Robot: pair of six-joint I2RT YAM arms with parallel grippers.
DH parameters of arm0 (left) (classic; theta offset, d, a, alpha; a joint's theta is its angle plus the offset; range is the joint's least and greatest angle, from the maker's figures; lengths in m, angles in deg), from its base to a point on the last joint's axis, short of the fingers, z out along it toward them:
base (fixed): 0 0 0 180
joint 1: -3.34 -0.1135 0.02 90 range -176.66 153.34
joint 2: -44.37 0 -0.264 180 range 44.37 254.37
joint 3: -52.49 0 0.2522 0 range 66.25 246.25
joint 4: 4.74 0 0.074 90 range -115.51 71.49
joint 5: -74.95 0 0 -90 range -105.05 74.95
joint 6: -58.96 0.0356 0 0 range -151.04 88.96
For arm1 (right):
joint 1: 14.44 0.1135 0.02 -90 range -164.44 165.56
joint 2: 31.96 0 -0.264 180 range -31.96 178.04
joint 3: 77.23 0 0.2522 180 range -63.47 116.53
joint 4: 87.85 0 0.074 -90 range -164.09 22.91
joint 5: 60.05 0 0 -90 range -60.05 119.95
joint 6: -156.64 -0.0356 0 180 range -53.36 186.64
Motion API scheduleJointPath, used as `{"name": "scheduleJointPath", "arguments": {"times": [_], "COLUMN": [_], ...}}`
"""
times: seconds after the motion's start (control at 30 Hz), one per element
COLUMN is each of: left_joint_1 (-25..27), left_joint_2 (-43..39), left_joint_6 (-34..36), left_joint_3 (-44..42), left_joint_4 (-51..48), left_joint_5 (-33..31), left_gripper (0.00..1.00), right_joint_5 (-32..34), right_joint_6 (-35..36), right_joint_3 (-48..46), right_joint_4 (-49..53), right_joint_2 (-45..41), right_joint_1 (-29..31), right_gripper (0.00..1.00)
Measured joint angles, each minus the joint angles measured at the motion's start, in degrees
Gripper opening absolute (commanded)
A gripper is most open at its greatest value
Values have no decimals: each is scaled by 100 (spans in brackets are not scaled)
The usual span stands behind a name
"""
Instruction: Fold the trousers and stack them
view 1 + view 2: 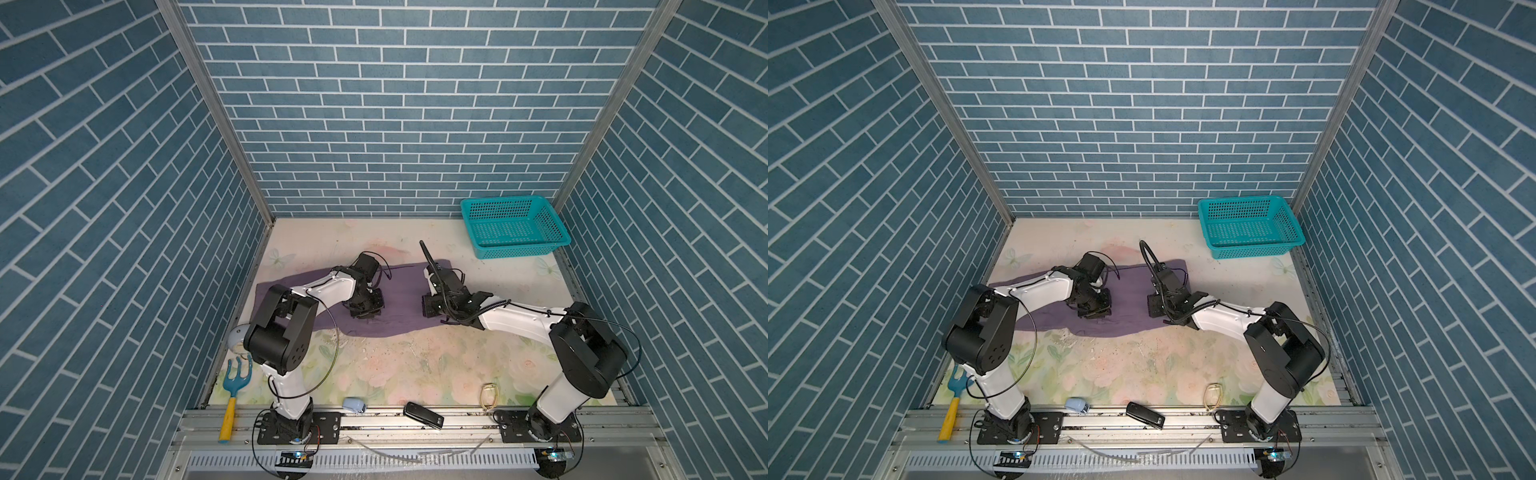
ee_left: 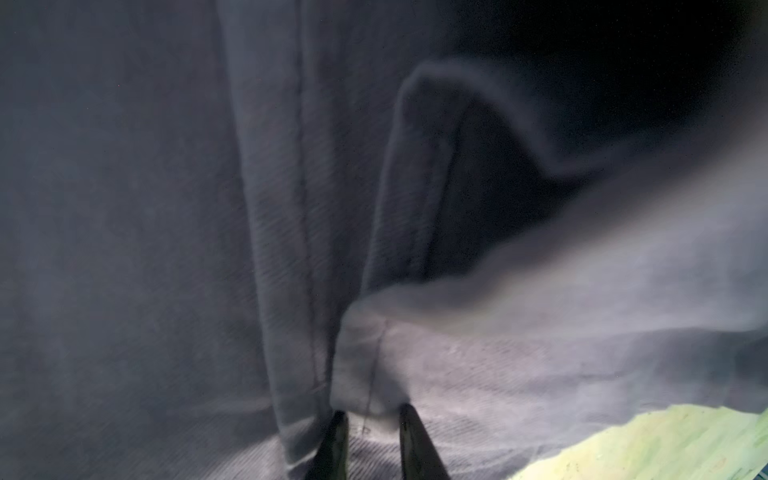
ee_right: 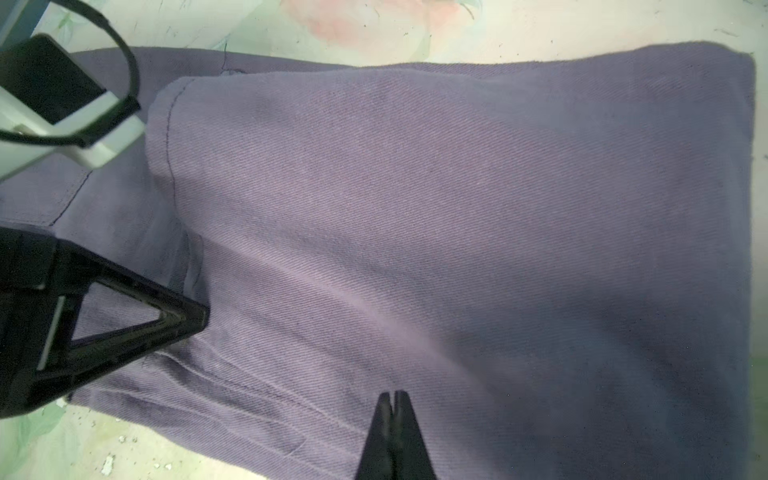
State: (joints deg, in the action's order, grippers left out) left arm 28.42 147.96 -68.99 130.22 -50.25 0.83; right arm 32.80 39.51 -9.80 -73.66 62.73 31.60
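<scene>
Notably, the left wrist view is dark and blurred; you can make out only the tips of the left gripper, cut off at the lower edge and part open around a stitched fold of the trousers. In both top views the arms hide part of the cloth. The right gripper shows its tips pressed together, holding nothing. The trousers are muted purple twill, lying flat across the centre of the floral table.

One pair of trousers, one basket at two o'clock, two robot arms, one toy fork, one small black device.
</scene>
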Motion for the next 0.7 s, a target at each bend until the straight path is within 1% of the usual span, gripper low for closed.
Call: {"name": "scheduleJointPath", "arguments": {"times": [0.03, 0.07, 0.1, 0.17, 0.2, 0.23, 0.4, 0.7], "left_joint_1": [4, 11, 24, 42, 42, 39, 63, 68], "left_joint_2": [9, 9, 13, 15, 15, 17, 20, -170], "left_joint_6": [2, -2, -7, -42, -24, 7, 72, 240], "left_joint_3": [11, 26, 37, 44, 44, 44, 179, 894], "left_joint_4": [0, 0, -2, -17, -55, -96, -286, -791], "left_joint_5": [4, 4, 0, -48, -107, -157, -319, -664], "left_gripper": [35, 35, 33, 14, 3, 0, 0, 0], "right_joint_5": [0, 2, 2, 2, 2, 2, 2, 20], "right_joint_6": [0, 0, 0, 0, 0, 0, 0, 0], "right_joint_3": [0, 0, 0, 0, 0, 0, 0, 0], "right_joint_4": [2, 0, 0, 2, 2, 0, 2, 2], "right_joint_2": [0, 0, 2, 4, 7, 13, 81, 101], "right_joint_1": [-2, -2, -2, -2, -2, -2, -2, -2], "right_gripper": [0, 0, 0, 0, 0, 0, 0, 0]}}
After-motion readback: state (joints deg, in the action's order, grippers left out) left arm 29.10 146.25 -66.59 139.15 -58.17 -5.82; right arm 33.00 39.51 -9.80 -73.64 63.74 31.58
